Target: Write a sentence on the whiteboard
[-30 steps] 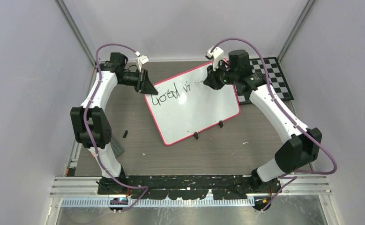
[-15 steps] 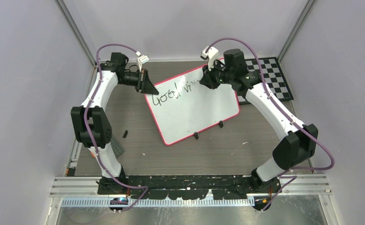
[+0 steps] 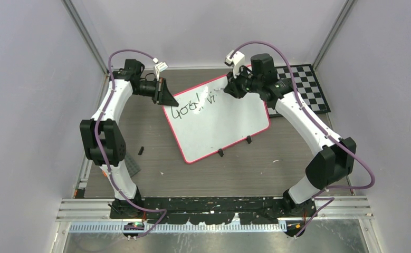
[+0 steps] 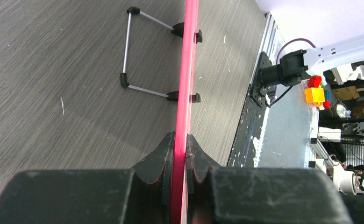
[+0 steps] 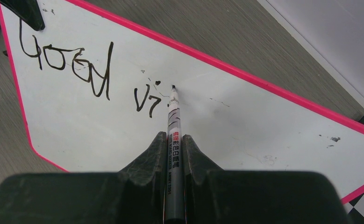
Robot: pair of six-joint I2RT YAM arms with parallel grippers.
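The whiteboard (image 3: pixel 219 124), white with a red-pink rim, lies tilted on the table. The sentence (image 3: pixel 195 106) reads "Good vi" in black scrawl; it also shows in the right wrist view (image 5: pixel 91 70). My left gripper (image 3: pixel 166 95) is shut on the board's rim at its far left corner; the rim (image 4: pixel 185 93) runs edge-on between the fingers in the left wrist view. My right gripper (image 3: pixel 228 90) is shut on a grey marker (image 5: pixel 174 140). The marker tip (image 5: pixel 173 87) is at the board just right of the "vi".
A black-and-white checkerboard mat (image 3: pixel 308 87) lies at the far right, partly under the board. A small black piece (image 3: pixel 141 150) and a dark grey plate (image 3: pixel 132 166) lie left of the board. Two black clip feet (image 3: pixel 235 146) sit on the board's near rim.
My right gripper has moved left along the board with the marker, and the "vi" has gained strokes. The left gripper has closed on the rim without moving away.
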